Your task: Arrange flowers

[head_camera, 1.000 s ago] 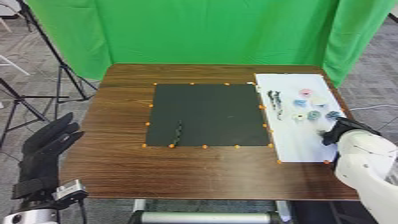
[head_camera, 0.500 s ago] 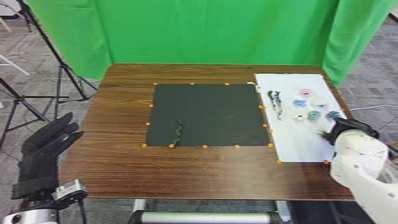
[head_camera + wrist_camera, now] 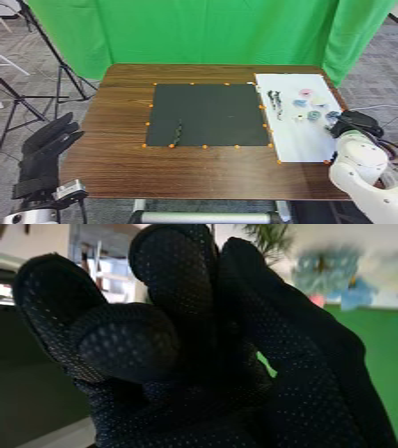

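Note:
In the head view my right hand (image 3: pixel 357 122) is over the white sheet's right edge, beside a blue-grey flower (image 3: pixel 332 114). The right wrist view shows my right hand (image 3: pixel 178 349) with closed fingers; behind them are a green sprig (image 3: pixel 266 235), a blurred teal flower (image 3: pixel 324 269) and a light blue one (image 3: pixel 357 295). Pink (image 3: pixel 306 92), light blue (image 3: pixel 299 103), white (image 3: pixel 298 117) and teal (image 3: pixel 314 115) flowers lie on the white sheet (image 3: pixel 302 145), left of them dark green stems (image 3: pixel 274 102). One green stem (image 3: pixel 178 134) lies on the black mat (image 3: pixel 200 112). My left hand (image 3: pixel 44 142) is nearly closed beyond the table's left edge.
Orange markers (image 3: pixel 205 146) edge the mat and the sheet. The brown table (image 3: pixel 195 172) extends in front of both. A green curtain (image 3: pixel 204 32) hangs behind it, and a black tripod (image 3: pixel 64 65) stands at the left.
My right hand has shifted slightly and risen a little, still at the sheet's right edge. The left hand and the stem on the mat have not moved.

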Robot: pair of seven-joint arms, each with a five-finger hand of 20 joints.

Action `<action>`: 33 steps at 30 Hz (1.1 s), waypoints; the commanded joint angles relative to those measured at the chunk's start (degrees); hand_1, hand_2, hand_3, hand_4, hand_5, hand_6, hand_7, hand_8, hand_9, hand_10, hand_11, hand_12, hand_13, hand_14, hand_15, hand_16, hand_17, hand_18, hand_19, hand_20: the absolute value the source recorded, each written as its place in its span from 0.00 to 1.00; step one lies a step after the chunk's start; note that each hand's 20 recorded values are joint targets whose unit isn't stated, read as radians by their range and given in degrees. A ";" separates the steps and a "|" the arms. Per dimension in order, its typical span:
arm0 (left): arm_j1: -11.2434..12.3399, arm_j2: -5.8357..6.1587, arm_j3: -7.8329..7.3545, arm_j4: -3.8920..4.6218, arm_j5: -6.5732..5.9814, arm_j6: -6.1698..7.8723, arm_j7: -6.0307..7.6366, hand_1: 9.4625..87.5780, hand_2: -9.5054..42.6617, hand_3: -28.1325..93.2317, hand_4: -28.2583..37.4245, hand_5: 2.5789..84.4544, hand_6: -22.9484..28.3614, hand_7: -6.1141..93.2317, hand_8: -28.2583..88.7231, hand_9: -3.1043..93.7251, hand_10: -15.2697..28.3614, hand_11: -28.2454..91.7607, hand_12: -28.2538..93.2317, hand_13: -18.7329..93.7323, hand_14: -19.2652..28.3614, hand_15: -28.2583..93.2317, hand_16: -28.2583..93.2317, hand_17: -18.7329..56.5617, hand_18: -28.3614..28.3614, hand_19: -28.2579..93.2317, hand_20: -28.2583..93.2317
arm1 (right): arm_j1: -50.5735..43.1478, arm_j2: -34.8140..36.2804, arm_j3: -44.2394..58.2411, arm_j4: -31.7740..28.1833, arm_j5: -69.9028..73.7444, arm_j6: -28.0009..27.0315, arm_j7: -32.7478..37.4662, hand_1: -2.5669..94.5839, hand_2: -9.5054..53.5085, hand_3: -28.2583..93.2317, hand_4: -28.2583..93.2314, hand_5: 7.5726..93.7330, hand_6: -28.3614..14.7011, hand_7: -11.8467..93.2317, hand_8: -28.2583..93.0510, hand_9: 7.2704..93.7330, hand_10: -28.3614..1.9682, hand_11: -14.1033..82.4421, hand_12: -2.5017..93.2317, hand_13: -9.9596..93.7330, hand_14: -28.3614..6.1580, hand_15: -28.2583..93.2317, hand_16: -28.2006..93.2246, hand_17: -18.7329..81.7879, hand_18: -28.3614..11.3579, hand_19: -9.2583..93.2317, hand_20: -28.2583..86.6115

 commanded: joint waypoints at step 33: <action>-0.80 -1.06 -1.22 -0.67 3.34 -2.10 -4.19 0.22 0.30 0.92 0.16 0.43 0.62 0.23 0.14 0.37 0.79 0.54 0.28 0.37 0.95 0.75 0.09 0.12 0.87 0.71 0.25 | 26.24 -24.97 -27.54 -2.15 -8.17 -7.81 -9.88 0.56 0.12 0.85 0.02 0.91 0.54 0.29 0.41 0.99 0.56 0.54 0.27 1.00 0.74 0.74 0.42 0.82 0.35 1.00 0.05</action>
